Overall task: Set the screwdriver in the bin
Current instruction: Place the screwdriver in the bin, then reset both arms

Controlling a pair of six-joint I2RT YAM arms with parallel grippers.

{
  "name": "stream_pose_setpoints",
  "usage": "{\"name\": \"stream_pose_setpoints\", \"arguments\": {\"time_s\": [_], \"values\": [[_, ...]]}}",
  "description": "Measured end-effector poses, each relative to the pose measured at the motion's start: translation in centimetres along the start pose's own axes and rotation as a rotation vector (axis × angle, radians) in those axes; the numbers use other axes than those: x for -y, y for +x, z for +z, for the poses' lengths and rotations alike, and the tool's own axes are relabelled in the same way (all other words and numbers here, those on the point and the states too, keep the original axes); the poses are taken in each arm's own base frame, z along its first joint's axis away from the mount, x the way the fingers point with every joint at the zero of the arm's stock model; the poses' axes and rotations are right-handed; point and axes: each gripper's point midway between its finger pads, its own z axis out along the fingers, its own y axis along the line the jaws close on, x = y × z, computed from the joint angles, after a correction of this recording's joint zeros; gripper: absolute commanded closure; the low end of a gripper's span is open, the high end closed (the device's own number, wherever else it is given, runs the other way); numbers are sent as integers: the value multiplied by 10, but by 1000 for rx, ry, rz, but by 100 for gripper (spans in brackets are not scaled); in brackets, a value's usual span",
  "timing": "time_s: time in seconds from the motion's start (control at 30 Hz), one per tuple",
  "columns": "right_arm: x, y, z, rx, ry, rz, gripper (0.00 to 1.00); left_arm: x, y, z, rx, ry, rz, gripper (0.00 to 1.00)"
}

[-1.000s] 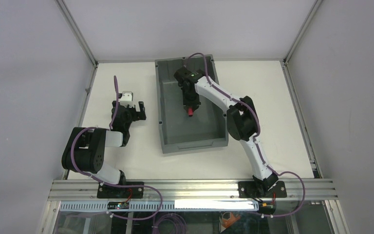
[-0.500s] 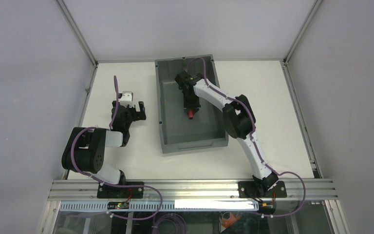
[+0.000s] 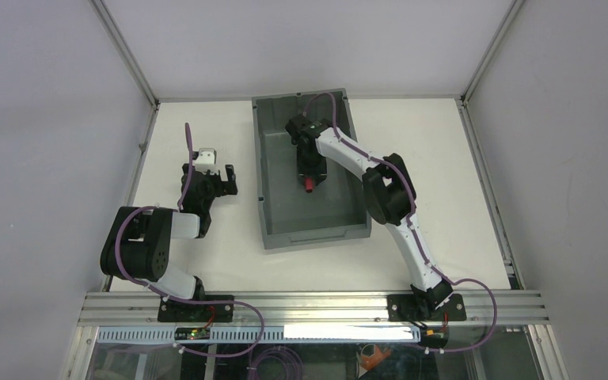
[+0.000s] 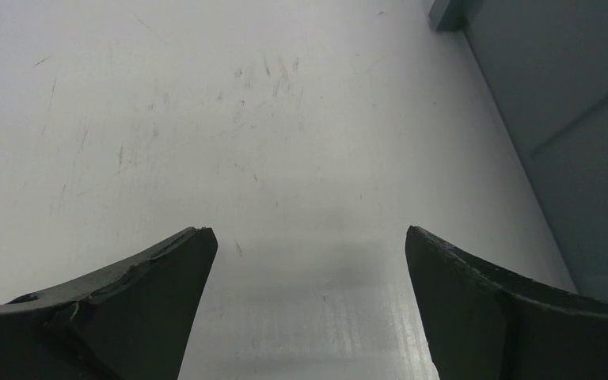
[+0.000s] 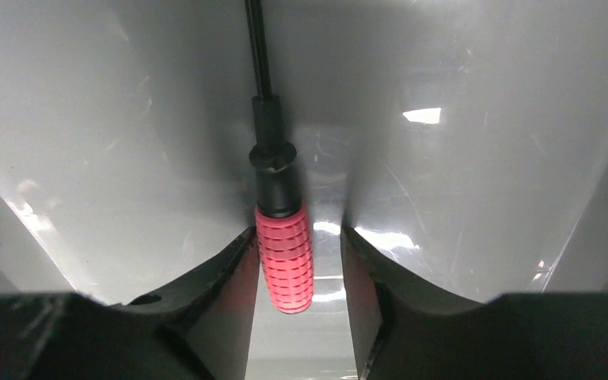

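Note:
The screwdriver [image 3: 308,188] lies on the floor of the dark grey bin [image 3: 260,170], red handle toward the bin's low front lip. My right gripper [image 3: 309,177] reaches down into the bin over it. In the right wrist view the red handle [image 5: 285,257] sits between the open jaws of the right gripper [image 5: 298,234]. It touches the left finger, and a gap shows at the right finger. The thin black shaft [image 5: 256,47] points away across the bin floor [image 5: 127,119]. My left gripper [image 3: 208,171] rests open on the table left of the bin, holding nothing.
The left wrist view shows scuffed white tabletop [image 4: 206,119] between the left gripper's [image 4: 309,231] fingers, and the bin's outer wall [image 4: 570,119] at the right. Grey enclosure walls and an aluminium frame [image 3: 127,55] ring the table.
The right gripper's jaws have parted from the red handle. The right arm lowered slightly into the bin over the last second. The left arm has not moved.

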Motion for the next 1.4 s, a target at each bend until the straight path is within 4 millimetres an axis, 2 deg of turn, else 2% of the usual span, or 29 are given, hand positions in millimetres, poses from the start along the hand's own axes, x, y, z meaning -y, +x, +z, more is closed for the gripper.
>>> {"name": "stream_pose_setpoints", "arguments": {"time_s": [0.33,0.5,0.63,0.83,1.0,1.17,1.4], "values": [[5,0,-5,3,17,-5,40,0,0,0,0,0,0,1],[6,-8,-23,24,14,-13,30,0,0,0,0,0,0,1],[-1,-27,-56,99,-33,-20,23,0,0,0,0,0,0,1],[-6,-51,-111,216,-104,-28,1,0,0,0,0,0,0,1],[-2,-65,-148,294,-144,-29,1,0,0,0,0,0,0,1],[16,-77,-176,351,-149,-15,1,0,0,0,0,0,0,1],[62,-99,-219,458,-128,30,1,0,0,0,0,0,0,1]]}}
